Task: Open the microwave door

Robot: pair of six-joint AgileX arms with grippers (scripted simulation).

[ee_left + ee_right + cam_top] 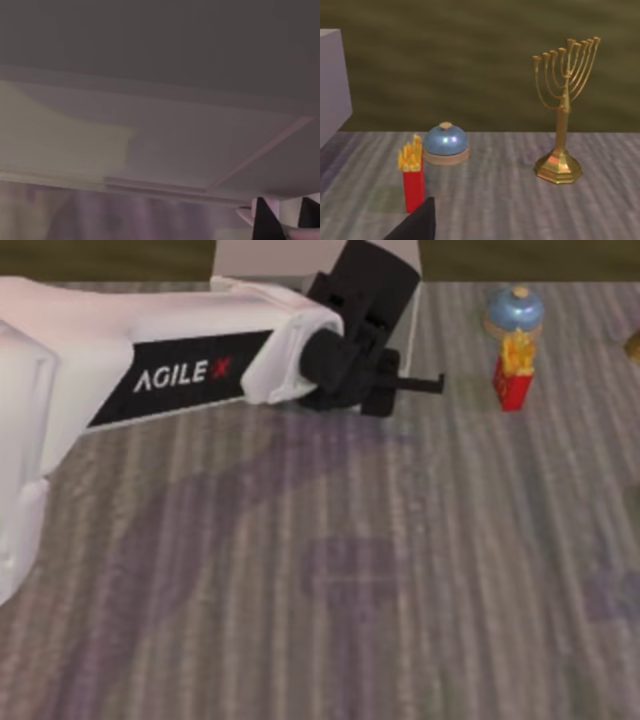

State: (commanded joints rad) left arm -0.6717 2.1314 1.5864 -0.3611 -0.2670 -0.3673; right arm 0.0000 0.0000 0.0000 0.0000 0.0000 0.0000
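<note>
The light-grey microwave (250,260) stands at the table's far edge, mostly hidden under my white left arm. Its side also shows in the right wrist view as a grey box (330,80). My left gripper (400,380) is at the microwave's front right, pointing to the right. The left wrist view is filled from very close by the microwave door (165,135), a pale framed panel. There my left gripper (287,220) has a pale handle piece (246,215) between its black fingers. How far the door stands out cannot be seen. My right gripper (415,227) is out of the top view.
A blue bell (515,308) and a red fries box (514,375) stand right of the microwave, also seen as the bell (445,141) and box (412,177). A gold candelabrum (562,125) stands farther right.
</note>
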